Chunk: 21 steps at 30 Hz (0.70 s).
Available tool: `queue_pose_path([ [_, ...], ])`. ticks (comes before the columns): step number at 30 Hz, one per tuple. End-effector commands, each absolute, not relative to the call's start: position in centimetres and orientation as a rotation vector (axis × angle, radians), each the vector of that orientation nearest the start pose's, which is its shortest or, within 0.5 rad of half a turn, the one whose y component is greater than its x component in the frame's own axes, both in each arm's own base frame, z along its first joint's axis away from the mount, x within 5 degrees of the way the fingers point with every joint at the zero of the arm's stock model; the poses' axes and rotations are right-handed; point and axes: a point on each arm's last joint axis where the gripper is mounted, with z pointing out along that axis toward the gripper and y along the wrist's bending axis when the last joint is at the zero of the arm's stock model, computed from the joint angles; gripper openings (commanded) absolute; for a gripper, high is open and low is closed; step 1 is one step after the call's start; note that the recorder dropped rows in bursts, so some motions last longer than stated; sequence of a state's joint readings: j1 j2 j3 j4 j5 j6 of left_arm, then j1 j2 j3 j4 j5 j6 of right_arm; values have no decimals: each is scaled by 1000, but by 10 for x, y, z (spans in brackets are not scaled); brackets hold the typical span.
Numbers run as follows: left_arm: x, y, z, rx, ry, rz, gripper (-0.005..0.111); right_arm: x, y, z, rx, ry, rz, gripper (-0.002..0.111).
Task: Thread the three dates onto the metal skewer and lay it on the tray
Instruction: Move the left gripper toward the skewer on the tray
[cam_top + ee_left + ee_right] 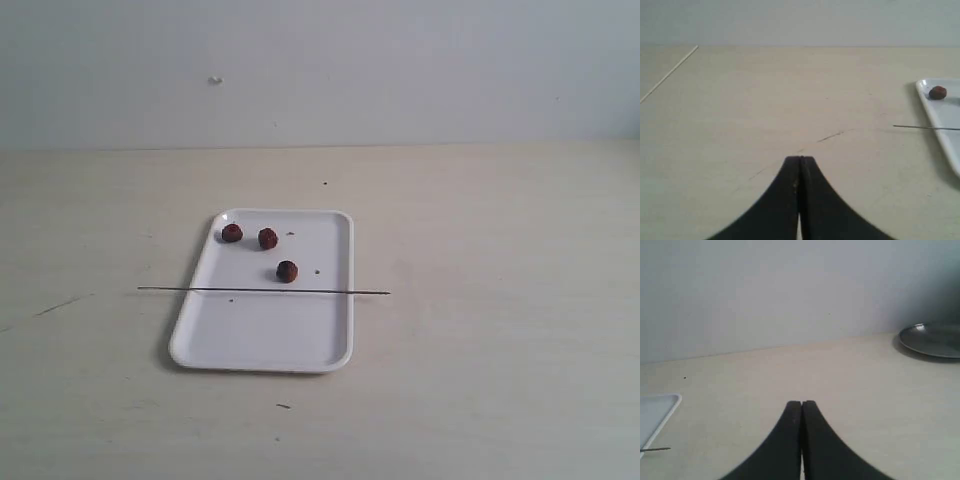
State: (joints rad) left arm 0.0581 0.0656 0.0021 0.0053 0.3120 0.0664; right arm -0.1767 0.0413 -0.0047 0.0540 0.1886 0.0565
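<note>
The white tray (250, 345) lies mid-table in the exterior view. Three dark reddish-brown dates rest loose on its far half: one (232, 233) near the far left corner, one (268, 238) beside it, one (287, 271) nearer the middle. The thin metal skewer (262, 291) lies flat across the tray, both ends overhanging the rim. Neither arm shows in the exterior view. My left gripper (800, 159) is shut and empty over bare table, left of the tray (945, 125), a date (938, 92) and the skewer tip (920, 127). My right gripper (801, 403) is shut and empty, right of the tray corner (660, 415).
A thin pale stick (667, 75) lies on the table far off in the left wrist view. A dark grey round plate (932, 340) sits near the wall in the right wrist view. Small dark specks dot the tray and table. A pale wall backs the table.
</note>
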Motion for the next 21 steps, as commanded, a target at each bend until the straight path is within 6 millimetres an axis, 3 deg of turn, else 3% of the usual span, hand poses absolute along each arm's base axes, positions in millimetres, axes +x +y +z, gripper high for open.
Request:
queue_pose_path([
  [1,60,4,194,54,1716,144,0,58,-10,195,237,1678,-54,0],
  [10,55,5,241,-348,1147,-380,0,58,-10,195,237,1678,-54,0],
  [15,46,4,260,-316,922,-477,0,58,-10,195,237,1678,-54,0],
  [18,41,2,304,-258,834,-451,0,58,-10,195,237,1678,-54,0],
  [21,60,0,347,-213,962,-376,0,58,-10,195,237,1678,-54,0],
])
